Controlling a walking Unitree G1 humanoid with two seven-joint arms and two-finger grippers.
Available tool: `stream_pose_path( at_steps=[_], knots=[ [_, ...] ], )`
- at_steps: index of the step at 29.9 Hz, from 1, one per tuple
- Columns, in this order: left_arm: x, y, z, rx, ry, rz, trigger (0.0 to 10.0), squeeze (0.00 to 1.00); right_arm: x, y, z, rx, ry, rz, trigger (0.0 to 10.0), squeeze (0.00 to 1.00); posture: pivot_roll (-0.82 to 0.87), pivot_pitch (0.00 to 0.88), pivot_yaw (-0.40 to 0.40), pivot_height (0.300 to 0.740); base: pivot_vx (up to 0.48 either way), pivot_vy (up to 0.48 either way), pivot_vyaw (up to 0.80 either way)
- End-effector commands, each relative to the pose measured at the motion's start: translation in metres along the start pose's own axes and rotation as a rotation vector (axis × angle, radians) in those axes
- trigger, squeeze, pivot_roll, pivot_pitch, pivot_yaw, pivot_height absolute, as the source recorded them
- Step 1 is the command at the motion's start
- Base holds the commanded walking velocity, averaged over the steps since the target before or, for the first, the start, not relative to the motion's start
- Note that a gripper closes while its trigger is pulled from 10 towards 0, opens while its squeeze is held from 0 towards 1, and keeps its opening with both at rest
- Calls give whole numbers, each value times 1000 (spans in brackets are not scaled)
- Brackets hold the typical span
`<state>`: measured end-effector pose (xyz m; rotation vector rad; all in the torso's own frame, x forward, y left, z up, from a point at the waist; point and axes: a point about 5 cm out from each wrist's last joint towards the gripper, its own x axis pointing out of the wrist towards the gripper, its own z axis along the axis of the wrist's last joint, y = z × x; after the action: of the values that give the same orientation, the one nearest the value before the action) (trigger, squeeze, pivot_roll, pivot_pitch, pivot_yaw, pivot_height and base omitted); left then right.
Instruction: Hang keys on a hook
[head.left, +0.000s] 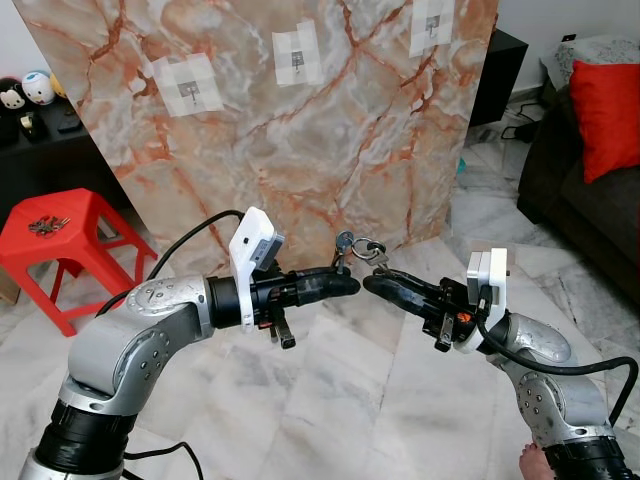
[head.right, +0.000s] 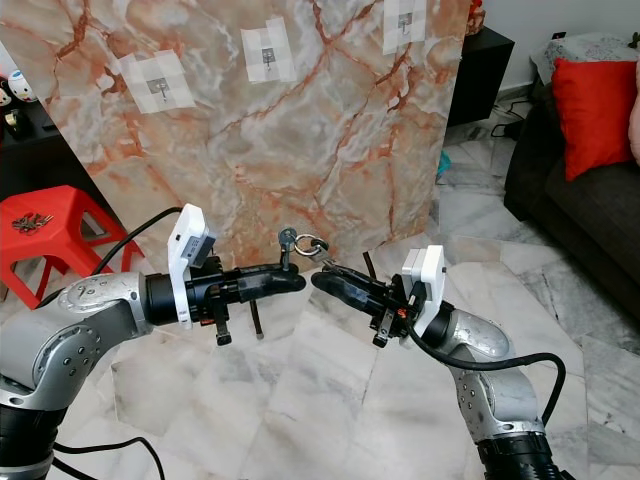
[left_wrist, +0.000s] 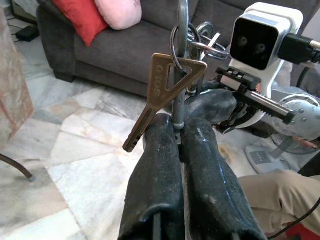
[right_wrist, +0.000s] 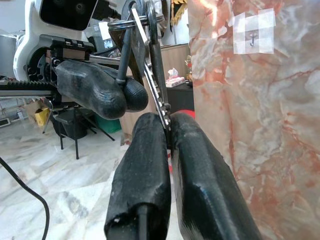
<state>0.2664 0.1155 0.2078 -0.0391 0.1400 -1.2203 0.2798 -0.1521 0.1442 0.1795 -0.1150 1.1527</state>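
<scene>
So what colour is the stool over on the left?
Red. The stool shows best in the left eye view, with some small items on its seat.

Tall orange-veined marble slab (head.left: 300, 130) leaning upright, red plastic stool (head.left: 62, 240) to its left, dark grey sofa (head.left: 585, 190) with red cushion (head.left: 607, 105) to its right.

Head stereo pair: from above, facing forward and down toward the marble panel (head.left: 300, 130), set back enough to take in both arms before it; nearly the same scene twice, slightly shifted sideways. Left wrist view: very close along the left gripper (left_wrist: 182, 135), facing away from the panel toward a grey sofa (left_wrist: 150, 45). Right wrist view: equally close along the right gripper (right_wrist: 169, 130), panel just beside. Shared by all four: the keys (head.left: 357, 246) between the fingertips, in front of the panel.
</scene>
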Motion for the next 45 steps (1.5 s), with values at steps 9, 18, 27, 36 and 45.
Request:
stream_pose_path(
  at_steps=[9, 18, 27, 36, 45],
  knots=[
    [-9, 2, -18, 9, 105, 19, 10000, 0, -8, -9, 10, -20, -13, -43, 0, 0, -108, 74, 44, 740, 0, 0, 0],
    [-10, 1, -26, 22, 156, 7, 10000, 0, -9, -10, 12, -27, -8, -47, 0, 0, -108, 74, 41, 740, 0, 0, 0],
    [-10, -1, -37, 52, 227, -5, 10000, 0, -10, -11, 12, -28, -3, -48, 0, 0, -109, 74, 41, 740, 0, 0, 0],
    [-10, 14, -38, 95, 215, 114, 10000, 0, -10, -10, 10, -25, 6, -48, 0, 0, -111, 73, 42, 740, 0, 0, 0],
    [-28, 43, -59, 78, 236, 363, 10000, 0, -13, -9, -1, -31, 84, -40, 0, 0, -109, 75, 40, 740, 0, 0, 0]
  ],
)
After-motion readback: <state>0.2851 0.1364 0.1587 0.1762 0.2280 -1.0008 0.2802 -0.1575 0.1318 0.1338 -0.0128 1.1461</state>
